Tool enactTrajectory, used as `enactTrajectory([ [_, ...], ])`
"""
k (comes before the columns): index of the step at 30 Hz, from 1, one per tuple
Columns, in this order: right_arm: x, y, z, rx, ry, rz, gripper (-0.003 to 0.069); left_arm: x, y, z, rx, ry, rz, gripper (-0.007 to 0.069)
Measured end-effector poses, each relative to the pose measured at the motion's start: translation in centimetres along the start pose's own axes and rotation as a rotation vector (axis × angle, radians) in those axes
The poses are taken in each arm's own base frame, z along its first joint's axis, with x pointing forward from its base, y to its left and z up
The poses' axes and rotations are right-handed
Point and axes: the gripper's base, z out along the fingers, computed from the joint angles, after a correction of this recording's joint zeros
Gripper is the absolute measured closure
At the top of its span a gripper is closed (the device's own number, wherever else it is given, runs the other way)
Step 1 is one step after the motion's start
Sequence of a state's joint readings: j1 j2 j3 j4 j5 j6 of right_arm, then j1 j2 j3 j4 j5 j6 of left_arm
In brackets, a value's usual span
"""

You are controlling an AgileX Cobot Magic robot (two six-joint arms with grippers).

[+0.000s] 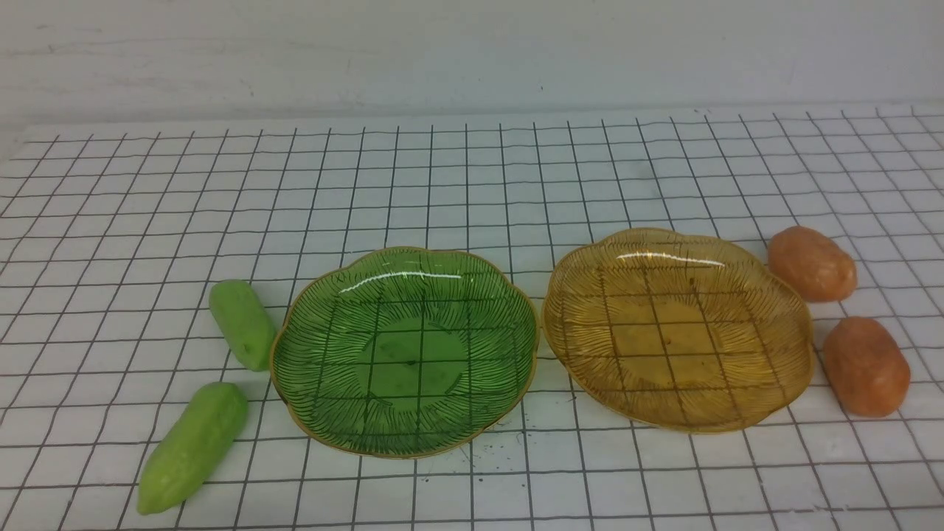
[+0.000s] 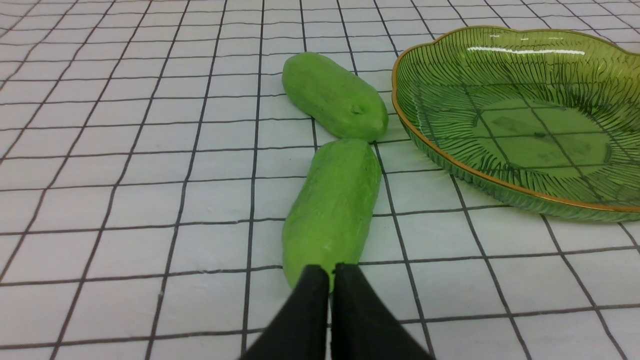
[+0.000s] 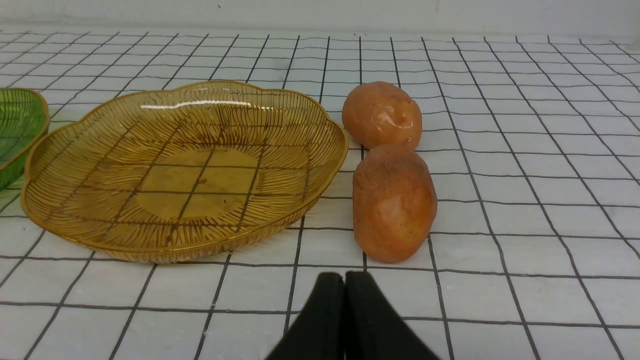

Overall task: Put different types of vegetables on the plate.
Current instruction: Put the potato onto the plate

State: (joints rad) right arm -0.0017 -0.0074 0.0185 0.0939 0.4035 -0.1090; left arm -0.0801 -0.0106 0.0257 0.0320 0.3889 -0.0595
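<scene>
Both plates are bare: the green plate point(image 1: 310, 346) and the amber plate point(image 1: 590, 295) sit side by side in the middle of the counter point(image 1: 472, 184). Left of the green one lie the near cucumber point(image 1: 193, 446) and the far cucumber point(image 1: 243, 324), the far one just beside the rim (touching or not, I cannot tell). Right of the amber one lie the far potato point(image 1: 811, 263) and the near potato point(image 1: 866, 366), close together.

My left end effector point(image 2: 331, 280) is clenched on nothing, its tips in line with the near cucumber's end. My right end effector point(image 3: 344, 282) is likewise closed and empty, short of the near potato.

I judge all four pieces light and fairly stiff, with smooth skins that could slide. I would take each across its middle, the narrow way, not by a tapered end. The plates look like glass, so I would set the pieces down gently rather than drop them.
</scene>
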Motion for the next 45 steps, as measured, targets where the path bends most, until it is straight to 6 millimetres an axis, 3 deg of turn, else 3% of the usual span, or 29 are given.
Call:
enactTrajectory([
  [24, 0.0, 0.0, 0.0, -0.005, -0.002, 0.021, 0.0674, -0.3, -0.1, 0.0, 0.011, -0.036, -0.035, 0.0631],
  [33, -0.3, 1.3, 0.0, -0.157, -0.006, 0.654, 0.0674, -1.2, -1.6, -0.2, 0.229, -0.047, -0.888, 0.0631],
  [41, -0.9, 1.3, -0.1, -0.178, -0.059, 0.788, 0.0674, -1.6, -1.6, -0.3, 0.257, -0.082, -0.976, 0.0631],
  [45, -1.0, 1.2, -0.1, -0.172, -0.077, 0.787, 0.0674, -2.5, -1.0, -0.4, 0.254, -0.201, -1.057, 0.0631],
])
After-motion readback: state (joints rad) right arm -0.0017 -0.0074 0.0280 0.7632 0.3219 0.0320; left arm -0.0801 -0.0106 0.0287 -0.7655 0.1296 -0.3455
